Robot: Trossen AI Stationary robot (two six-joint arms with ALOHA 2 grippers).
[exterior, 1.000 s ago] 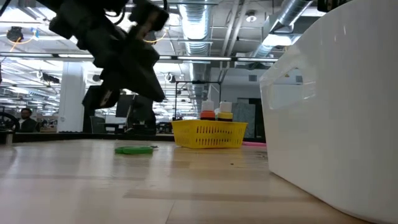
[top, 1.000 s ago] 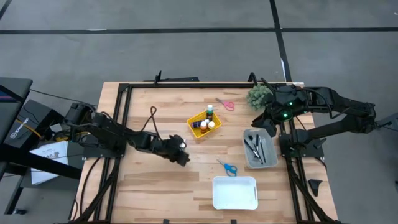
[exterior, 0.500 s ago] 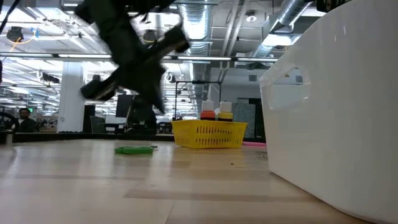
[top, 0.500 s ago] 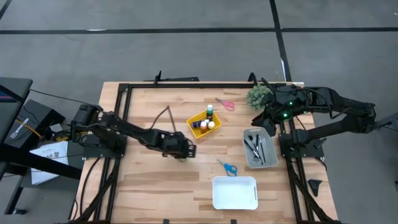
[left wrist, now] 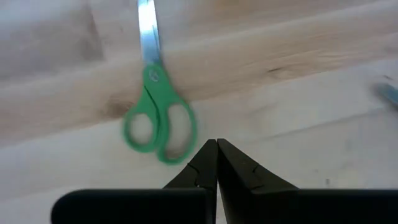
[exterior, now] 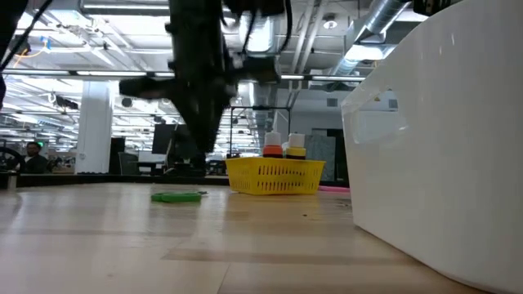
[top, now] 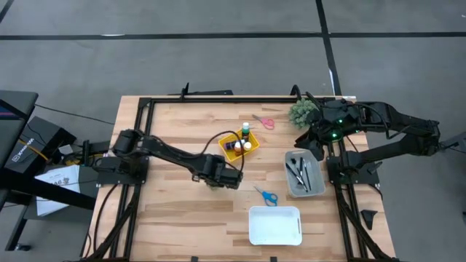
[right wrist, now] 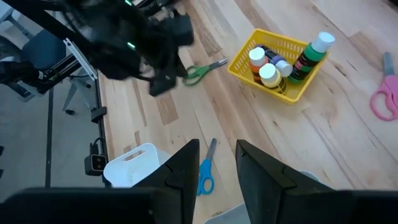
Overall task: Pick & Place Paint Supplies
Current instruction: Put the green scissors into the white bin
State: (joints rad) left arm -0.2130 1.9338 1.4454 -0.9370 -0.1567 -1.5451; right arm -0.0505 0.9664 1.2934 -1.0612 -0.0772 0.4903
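Closest to us on the wooden table [top: 175,211] sits a white bin [top: 275,225], near the front edge. Just behind it lie blue scissors [top: 266,195].

A little farther back, near the middle of the table, we see the left gripper [top: 234,177]. It hangs over green scissors [left wrist: 159,118], and its two dark fingers [left wrist: 200,168] are pressed together with nothing between them. The green scissors lie flat on the wood, handles toward the gripper.

Beside that, toward the right side of the table, is a gray tray [top: 290,183]. In it lie thin brushes [top: 301,172] with dark handles.

Behind the left gripper stands a yellow basket [top: 227,140]. The paint bottles [right wrist: 273,65] are in it, close together. We can see one green bottle [right wrist: 311,56] with a white cap, an orange one and a yellow one with white tops, and one dark one.

Farther back, pink scissors [top: 265,121] lie flat on the wood.

At the far right corner is a spiky green plant [top: 303,111]. The right gripper [right wrist: 214,162] waits up there, high above the table, just beside the plant. Its fingers [right wrist: 186,165] are spread a little and hold nothing.
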